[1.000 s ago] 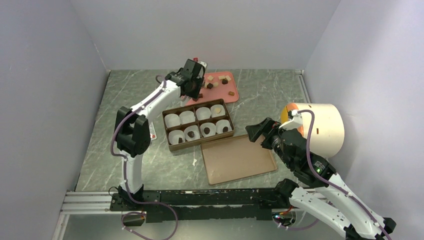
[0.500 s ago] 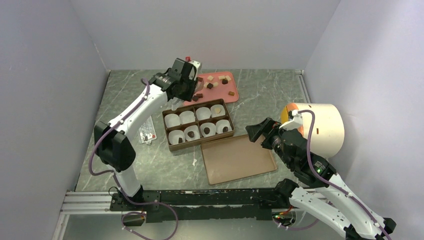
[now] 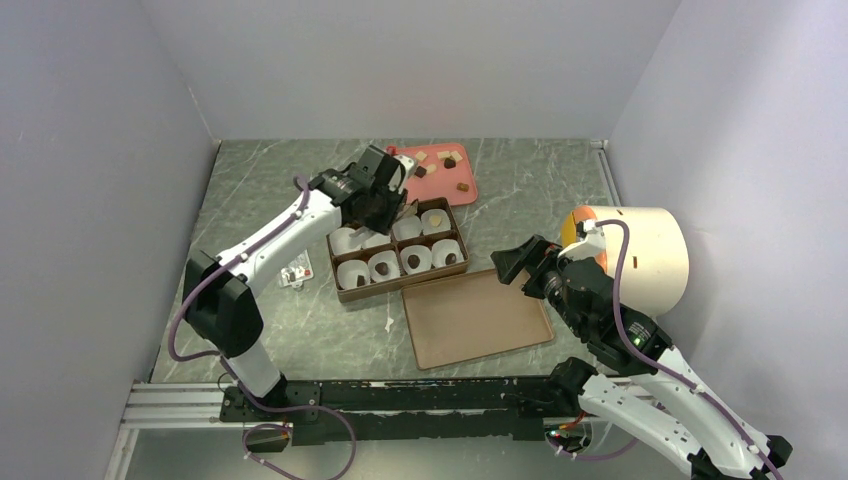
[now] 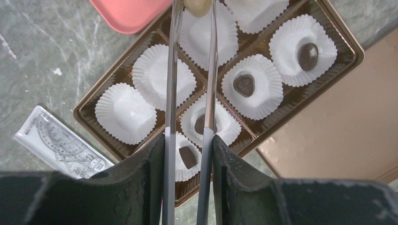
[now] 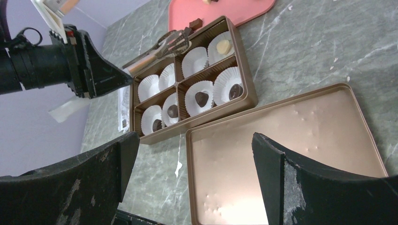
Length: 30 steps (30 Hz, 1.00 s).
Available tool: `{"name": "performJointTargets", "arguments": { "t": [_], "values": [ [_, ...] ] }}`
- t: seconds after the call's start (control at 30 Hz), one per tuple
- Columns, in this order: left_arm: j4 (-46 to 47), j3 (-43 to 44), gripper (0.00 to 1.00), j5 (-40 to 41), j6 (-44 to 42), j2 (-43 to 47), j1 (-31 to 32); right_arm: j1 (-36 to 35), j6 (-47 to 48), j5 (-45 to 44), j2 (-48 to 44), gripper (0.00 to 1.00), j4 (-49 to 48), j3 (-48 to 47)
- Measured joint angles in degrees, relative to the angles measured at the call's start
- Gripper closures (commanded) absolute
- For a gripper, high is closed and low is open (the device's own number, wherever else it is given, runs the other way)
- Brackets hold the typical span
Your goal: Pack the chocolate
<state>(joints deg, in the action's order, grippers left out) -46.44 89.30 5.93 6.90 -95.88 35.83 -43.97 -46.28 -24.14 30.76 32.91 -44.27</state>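
Observation:
My left gripper (image 3: 383, 200) is shut on metal tongs (image 4: 171, 70), which pinch a cream-white chocolate (image 4: 197, 5) at their tips. It hangs over the middle of the back row of a brown box (image 3: 338, 293) of white paper cups. The front-row cups hold dark chocolates (image 4: 244, 84) and the back right cup holds a cream one (image 5: 224, 46). More chocolates (image 3: 463, 186) lie on the pink tray (image 3: 446, 175) behind the box. My right gripper (image 3: 518, 264) is open and empty, above the right end of the flat brown lid (image 3: 475, 320).
A small printed packet (image 3: 295, 272) lies left of the box. A big white roll with an orange core (image 3: 640, 250) sits on my right arm's side. Grey walls close in the table on three sides.
My left gripper has swung from the pink tray's left edge, out to the left, then forward over the box's back row with the tongs. The right arm has not moved.

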Motion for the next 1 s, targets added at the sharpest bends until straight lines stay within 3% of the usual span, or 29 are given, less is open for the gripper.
{"name": "performJointTargets", "arguments": {
  "t": [1.0],
  "values": [
    [0.3, -3.8, 0.61, 2.5, 0.0, 0.5, 1.5, 0.0, 0.0, 0.0, 0.2, 0.04, 0.0, 0.0]
  ]
}}
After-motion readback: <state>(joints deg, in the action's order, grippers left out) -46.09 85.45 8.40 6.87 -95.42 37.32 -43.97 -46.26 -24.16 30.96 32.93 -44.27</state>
